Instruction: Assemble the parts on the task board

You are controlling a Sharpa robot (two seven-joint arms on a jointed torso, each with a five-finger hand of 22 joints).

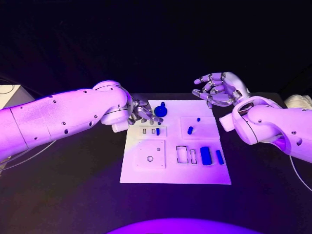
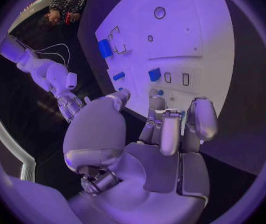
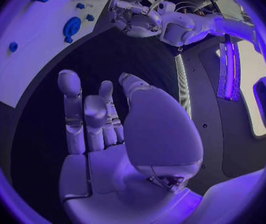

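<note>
No writing can be read anywhere. The white task board (image 1: 176, 173) lies mid-surface, with blue parts (image 1: 206, 155) lying near its right edge beside empty slots (image 1: 182, 154) and a round blue part (image 1: 160, 110) at its far end. The left hand (image 1: 142, 113) hovers just beside that round part, fingers (image 2: 170, 134) loosely curled, holding nothing. The right hand (image 1: 218, 88) hangs past the board's far right corner, fingers (image 3: 72, 109) partly curled and empty.

Left hand (image 1: 142, 113) curled (empty); right hand (image 1: 218, 89) partly curled, raised.
</note>
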